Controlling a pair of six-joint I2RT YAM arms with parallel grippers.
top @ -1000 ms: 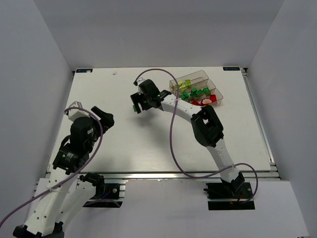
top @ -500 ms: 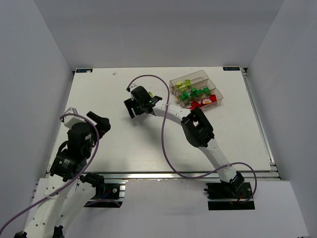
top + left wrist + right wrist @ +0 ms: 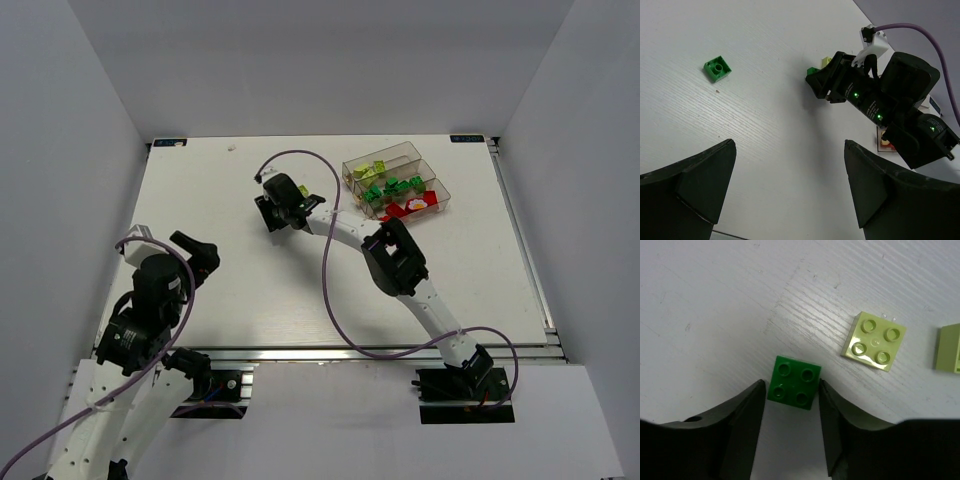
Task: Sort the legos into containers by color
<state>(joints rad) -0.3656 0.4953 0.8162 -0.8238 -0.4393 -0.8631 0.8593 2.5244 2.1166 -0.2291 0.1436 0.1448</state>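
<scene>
1. Right gripper (image 3: 791, 386): jaws straddle one dark green brick (image 3: 794, 382) lying studs-up on the table (image 3: 700, 290), placed for a pick. I cannot tell whether it is clamped.
2. Two pale yellow-green bricks (image 3: 874, 341) lie loose just beside it.
3. Three containers (image 3: 397, 180) stand side by side, partly filled.
4. Left gripper (image 3: 789, 150): spread wide, empty.

Dark green brick (image 3: 794, 382) closely flanked by the right tool (image 3: 792, 390), pale yellow-green brick (image 3: 873, 341) set near one finger (image 3: 840, 440), bare worktop (image 3: 700, 300) found on the other side.
</scene>
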